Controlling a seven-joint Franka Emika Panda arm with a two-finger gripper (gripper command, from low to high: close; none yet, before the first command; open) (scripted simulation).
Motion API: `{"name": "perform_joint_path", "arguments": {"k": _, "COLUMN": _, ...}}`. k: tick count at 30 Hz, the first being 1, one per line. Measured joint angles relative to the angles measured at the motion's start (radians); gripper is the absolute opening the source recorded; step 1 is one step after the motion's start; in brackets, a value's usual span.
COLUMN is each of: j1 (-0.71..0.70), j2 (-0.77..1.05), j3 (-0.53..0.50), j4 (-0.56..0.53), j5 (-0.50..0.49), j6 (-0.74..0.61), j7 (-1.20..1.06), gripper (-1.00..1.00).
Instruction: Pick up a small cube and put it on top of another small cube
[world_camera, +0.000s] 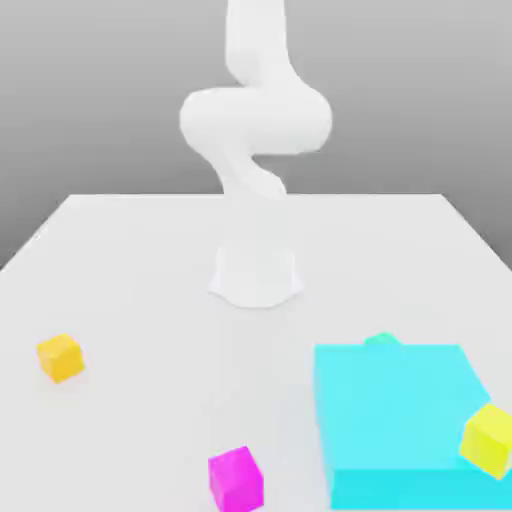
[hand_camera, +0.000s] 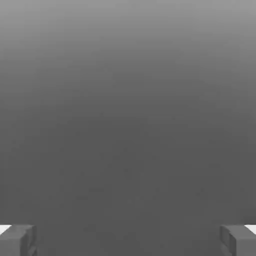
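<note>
- Exterior view: the arm (world_camera: 255, 120) rises from its base (world_camera: 255, 275) on the white surface (world_camera: 140, 270), about midway across and toward the far edge.
- The amber cube (world_camera: 60, 357) sits alone near the exterior view's left edge of the surface, with bare white on every side of it (plenty of room to come at it from above or the sides).
- The magenta cube (world_camera: 235, 478) stands near the front edge, well apart from the amber cube, with open surface between them.
- The cyan block (world_camera: 400, 420) takes up the front corner on the exterior view's right; its near face runs down to the picture's lower edge.
- A lemon cube (world_camera: 490, 438) is at the block's right-hand side, tilted; whether it leans on the block or rests on it I cannot tell.
- A sliver of something green (world_camera: 381, 340) peeks over the block's far edge.
- Hand view: the gripper (hand_camera: 128, 240) is spread wide, its two fingertips (hand_camera: 17, 240) far apart at opposite corners (nothing between them), only plain grey background beyond.
</note>
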Motion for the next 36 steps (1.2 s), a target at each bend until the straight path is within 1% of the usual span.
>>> {"name": "perform_joint_path", "arguments": {"k": 9, "j1": -0.182, "j2": 0.329, "j3": -0.166, "j4": -0.172, "j5": -0.069, "j6": 0.201, "j7": 0.001, "gripper": 0.00}}
{"name": "perform_joint_path", "arguments": {"k": 12, "j1": -0.234, "j2": 0.436, "j3": -0.233, "j4": -0.228, "j5": -0.071, "j6": 0.267, "j7": -0.014, "gripper": 0.00}}
{"name": "perform_joint_path", "arguments": {"k": 15, "j1": -0.281, "j2": 0.545, "j3": -0.302, "j4": -0.284, "j5": -0.050, "j6": 0.334, "j7": -0.044, "gripper": 0.00}}
{"name": "perform_joint_path", "arguments": {"k": 18, "j1": -0.344, "j2": 0.659, "j3": -0.364, "j4": -0.341, "j5": 0.008, "j6": 0.401, "j7": -0.102, "gripper": 0.00}}
{"name": "perform_joint_path", "arguments": {"k": 21, "j1": -0.406, "j2": 0.777, "j3": -0.373, "j4": -0.390, "j5": 0.121, "j6": 0.467, "j7": -0.197, "gripper": 0.00}}
{"name": "perform_joint_path", "arguments": {"k": 23, "j1": -0.449, "j2": 0.854, "j3": -0.324, "j4": -0.389, "j5": 0.214, "j6": 0.517, "j7": -0.269, "gripper": 0.00}}
{"name": "perform_joint_path", "arguments": {"k": 27, "j1": -0.583, "j2": 0.998, "j3": -0.161, "j4": -0.360, "j5": 0.359, "j6": 0.626, "j7": -0.379, "gripper": 0.00}}
{"name": "perform_joint_path", "arguments": {"k": 28, "j1": -0.606, "j2": 1.027, "j3": -0.131, "j4": -0.353, "j5": 0.387, "j6": 0.648, "j7": -0.401, "gripper": -1.00}}
{"name": "perform_joint_path", "arguments": {"k": 33, "j1": -0.607, "j2": 1.027, "j3": -0.131, "j4": -0.353, "j5": 0.385, "j6": 0.647, "j7": -0.399, "gripper": -1.00}}
{"name": "perform_joint_path", "arguments": {"k": 34, "j1": -0.622, "j2": 1.041, "j3": -0.113, "j4": -0.349, "j5": 0.395, "j6": 0.659, "j7": -0.407, "gripper": -1.00}}
{"name": "perform_joint_path", "arguments": {"k": 36, "j1": -0.595, "j2": 1.008, "j3": -0.147, "j4": -0.358, "j5": 0.366, "j6": 0.633, "j7": -0.384, "gripper": -1.00}}
